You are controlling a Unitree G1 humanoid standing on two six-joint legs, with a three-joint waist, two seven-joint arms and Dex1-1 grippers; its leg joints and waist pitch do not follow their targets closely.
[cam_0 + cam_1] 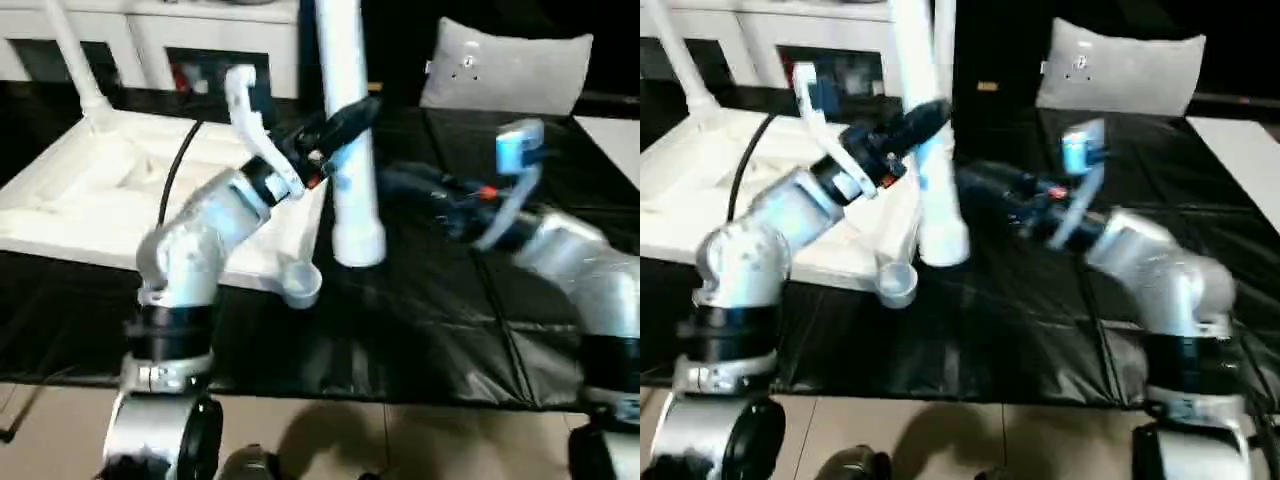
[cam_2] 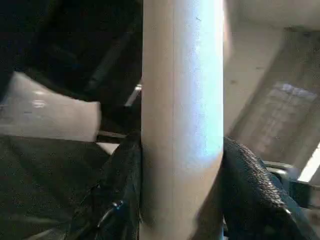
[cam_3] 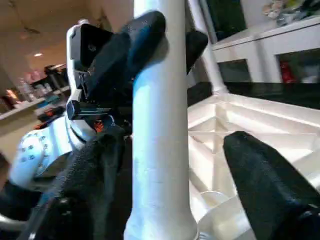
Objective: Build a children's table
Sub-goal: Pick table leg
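My left gripper (image 1: 345, 125) has its jaws clamped on an upright white table leg (image 1: 352, 150). My right gripper (image 3: 170, 175) is moving with jaws open just to the right of the same leg, lower down. The upturned tabletop (image 1: 110, 190) lies on the black-covered desk (image 1: 430, 320) just beside the leg.

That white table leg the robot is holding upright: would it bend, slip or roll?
Probably stiff: the leg stays straight in the left claw. Its smooth, glossy surface may slip between the fingers. Being a round tube, it would likely roll if laid on the black cover.
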